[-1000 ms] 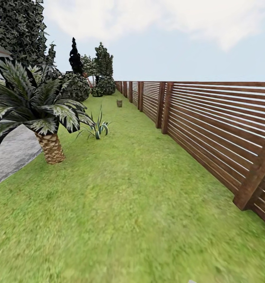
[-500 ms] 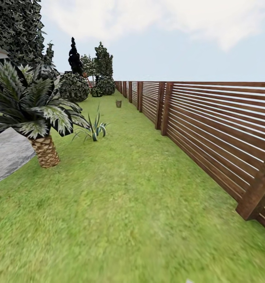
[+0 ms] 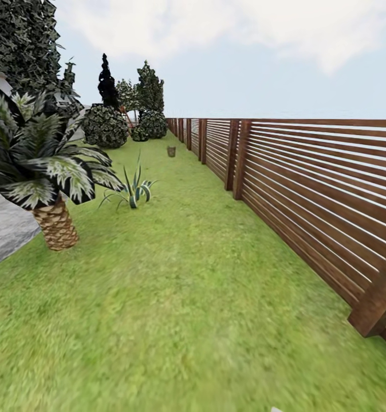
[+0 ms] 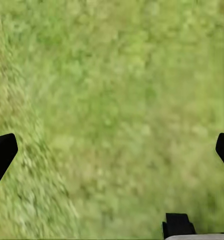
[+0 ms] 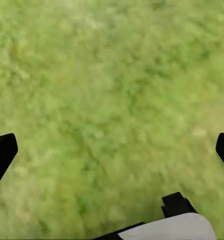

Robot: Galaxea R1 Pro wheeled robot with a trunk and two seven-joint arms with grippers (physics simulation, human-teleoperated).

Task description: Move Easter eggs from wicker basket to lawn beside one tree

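Observation:
Far down the lawn point(image 3: 176, 274), close to the fence, stands a small brown tub-shaped thing, the wicker basket point(image 3: 171, 151); it is too distant to show any Easter eggs. Trees with dark speckled foliage point(image 3: 150, 86) rise at the far end of the garden, and another tree's foliage point(image 3: 21, 40) hangs at the upper left. In the left wrist view my left gripper point(image 4: 112, 150) is open over bare grass, its black fingertips point(image 4: 2, 152) wide apart. My right gripper point(image 5: 112, 150) is likewise open above grass, holding nothing.
A brown slatted fence point(image 3: 307, 183) runs along the whole right side. A short palm point(image 3: 52, 223) and a spiky plant point(image 3: 133, 191) stand at the left beside grey paving point(image 3: 4, 232). Round shrubs point(image 3: 104, 126) and a thin black tree point(image 3: 107, 80) sit far back.
The whole head view has shifted: the palm and spiky plant sit lower and further left, and the near fence post has slid down-right. The camera has moved forward along the lawn.

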